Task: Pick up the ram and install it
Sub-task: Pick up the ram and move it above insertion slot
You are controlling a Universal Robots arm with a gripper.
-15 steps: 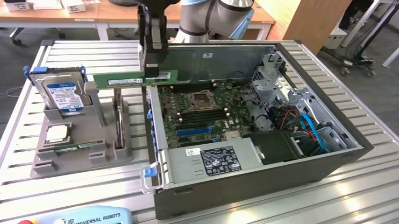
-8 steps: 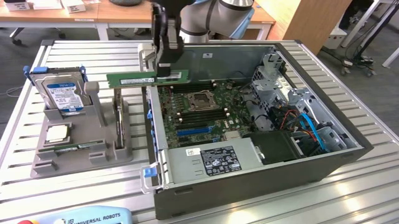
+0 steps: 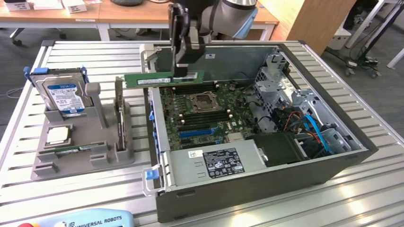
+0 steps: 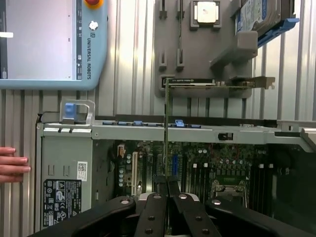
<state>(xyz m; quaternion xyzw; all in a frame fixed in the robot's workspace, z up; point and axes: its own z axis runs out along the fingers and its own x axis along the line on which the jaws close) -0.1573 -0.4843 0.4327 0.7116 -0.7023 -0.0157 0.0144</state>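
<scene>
Closest to my wrist camera are the black links of my gripper (image 4: 167, 183), its jaws drawn almost fully together and pinching the ram (image 4: 167, 128), which from there I see edge-on as a thin green line running away from the fingertips. From the exterior view the gripper (image 3: 182, 72) hangs straight down over the open computer case (image 3: 328, 170), clamped on the top edge of the ram (image 3: 151, 79) towards the end on the exterior view's right. The stick lies level with its long edge horizontal, up in the air above the motherboard (image 3: 189, 118) and touching none of it. Its free end reaches past the case wall on the exterior view's left, towards the grey holder (image 3: 82, 163) on the bench (image 3: 75, 189). It is not seated in any slot. The long black memory slots (image 3: 218, 115) lie below it, just beside the processor socket (image 3: 202, 100). In the holder stand the blue-labelled hard drive (image 3: 63, 94) and an upright expansion card (image 3: 120, 113), with the square silver processor (image 3: 58, 135) lying flat in front of the drive. A teach pendant (image 3: 88, 220) rests at the near edge of the bench. A person's hand (image 4: 12, 163) lies flat on the bench just beside the case end that houses the power supply (image 4: 61, 187).
</scene>
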